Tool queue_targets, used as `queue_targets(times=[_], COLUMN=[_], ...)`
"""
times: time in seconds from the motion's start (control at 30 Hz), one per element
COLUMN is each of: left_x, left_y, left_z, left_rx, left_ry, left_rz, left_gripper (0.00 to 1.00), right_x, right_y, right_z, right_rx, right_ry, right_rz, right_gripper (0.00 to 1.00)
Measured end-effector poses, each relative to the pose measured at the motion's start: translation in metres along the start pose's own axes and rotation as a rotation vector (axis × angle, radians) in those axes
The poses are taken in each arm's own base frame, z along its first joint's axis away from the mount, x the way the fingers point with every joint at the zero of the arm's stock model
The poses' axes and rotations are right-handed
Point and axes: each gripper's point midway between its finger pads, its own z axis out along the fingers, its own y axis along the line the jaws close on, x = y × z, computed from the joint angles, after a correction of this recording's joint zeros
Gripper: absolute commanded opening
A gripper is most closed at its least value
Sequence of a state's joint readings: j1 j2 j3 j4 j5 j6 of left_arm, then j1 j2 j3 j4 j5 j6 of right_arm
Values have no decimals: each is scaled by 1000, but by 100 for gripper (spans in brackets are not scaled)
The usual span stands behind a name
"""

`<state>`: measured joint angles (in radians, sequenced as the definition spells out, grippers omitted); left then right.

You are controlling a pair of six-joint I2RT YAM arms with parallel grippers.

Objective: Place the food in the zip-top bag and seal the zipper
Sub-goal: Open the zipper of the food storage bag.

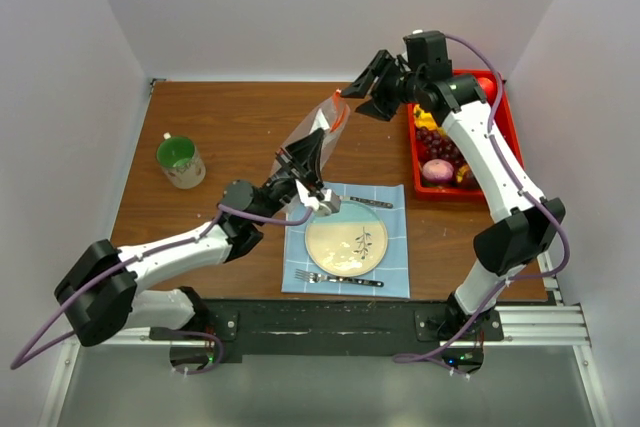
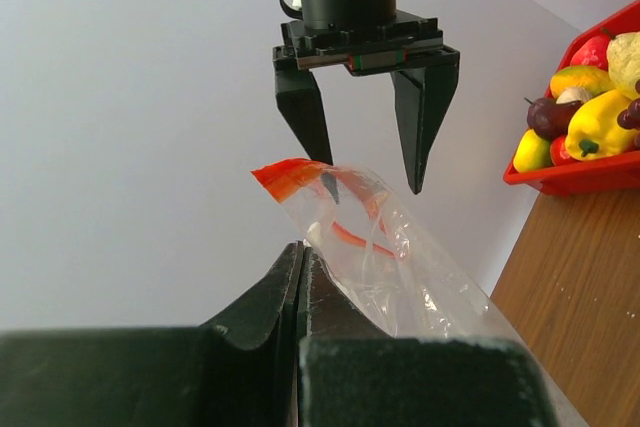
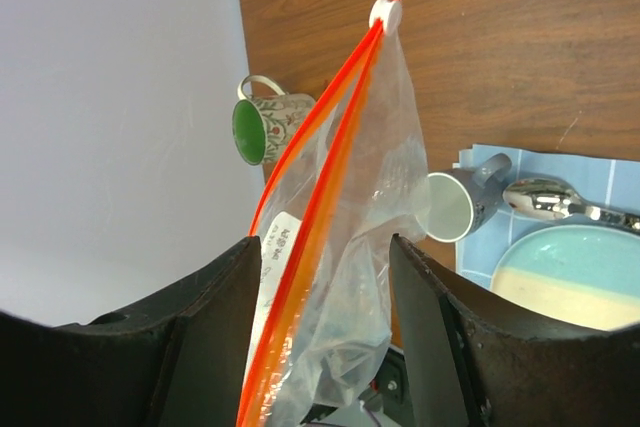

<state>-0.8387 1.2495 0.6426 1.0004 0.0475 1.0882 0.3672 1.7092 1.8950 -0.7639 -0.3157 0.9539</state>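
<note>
Brown wooden table [image 1: 230, 127], white walls [image 1: 300, 7] close around, left gripper [image 2: 300, 252] pinched tight on the raised zip-top bag [image 2: 420, 277], right gripper [image 2: 370, 176] spread astride its zipper [image 3: 275, 337], possibly touching, food [image 2: 590, 122] heaped in red tray [image 2: 590, 175], bag's bottom hidden.

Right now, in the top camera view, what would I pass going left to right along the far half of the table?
green mug → zip-top bag → red tray

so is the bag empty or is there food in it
Empty, as far as shows: the zip-top bag is clear plastic with no food pieces inside, and the food sits in the red tray.
</note>
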Motion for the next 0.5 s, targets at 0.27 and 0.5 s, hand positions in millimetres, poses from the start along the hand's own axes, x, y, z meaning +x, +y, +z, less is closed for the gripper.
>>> queue_targets(times=[0.27,0.5], left_x=[7,10], left_y=[-15,-18], left_z=[3,6], left_rx=[31,27], left_ry=[13,18], left_rz=[19,30], left_gripper=[0,0], right_x=[14,26], right_y=[-9,-25], right_z=[7,16], right_rx=[5,35], right_ry=[61,105], right_rz=[40,68], right_gripper=[49,40])
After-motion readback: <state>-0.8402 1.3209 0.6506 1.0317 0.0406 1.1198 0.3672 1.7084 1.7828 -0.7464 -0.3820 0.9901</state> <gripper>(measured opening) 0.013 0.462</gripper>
